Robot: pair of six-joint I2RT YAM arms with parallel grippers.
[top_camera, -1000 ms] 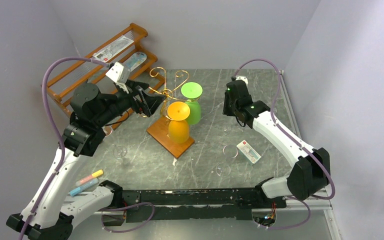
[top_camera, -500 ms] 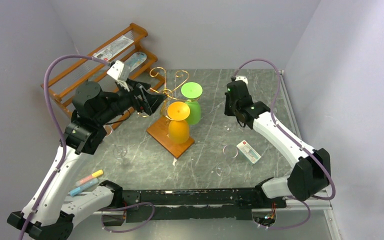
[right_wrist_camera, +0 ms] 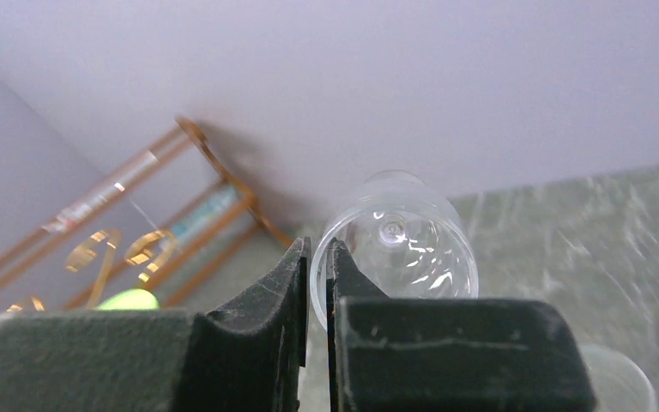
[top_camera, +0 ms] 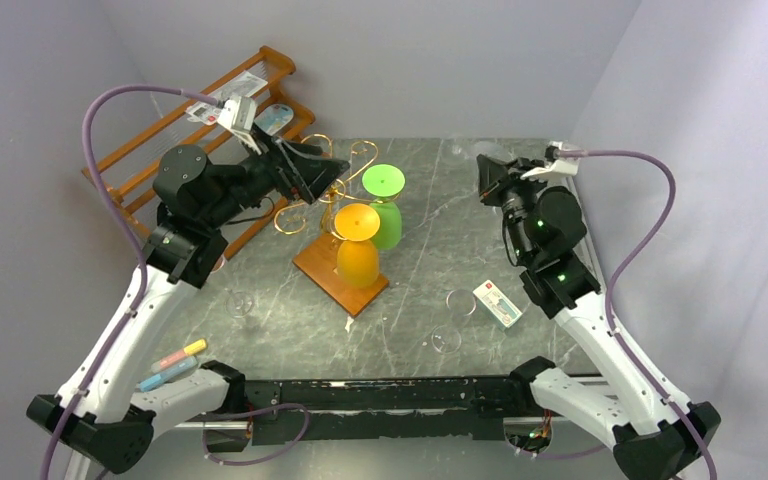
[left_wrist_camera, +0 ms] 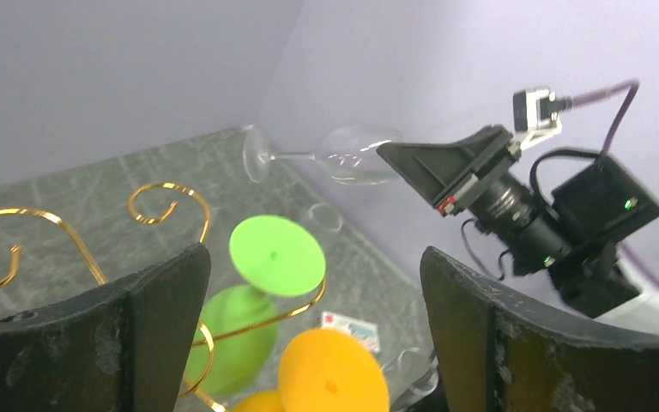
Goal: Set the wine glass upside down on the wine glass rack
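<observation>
gripping the wine glass point(left_wrist_camera: 352, 159) by its rim, the right gripper point(right_wrist_camera: 317, 257) holds it sideways, airborne at the table's point(top_camera: 430, 250) 1 o'clock, well apart from the wine glass rack point(top_camera: 320, 268). best turn the foot up, then slide the stem into a free scroll at the rack's 12 o'clock, avoiding the wide-open left gripper point(top_camera: 318, 172).

The wine glass rack point(top_camera: 320, 268) stands right of the slatted shelf point(top_camera: 160, 140).

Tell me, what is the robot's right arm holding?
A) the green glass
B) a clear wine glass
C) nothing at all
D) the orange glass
B: the right gripper pinches the rim of a clear wine glass and holds it sideways in the air, while the green glass and the orange glass hang on the rack.
</observation>
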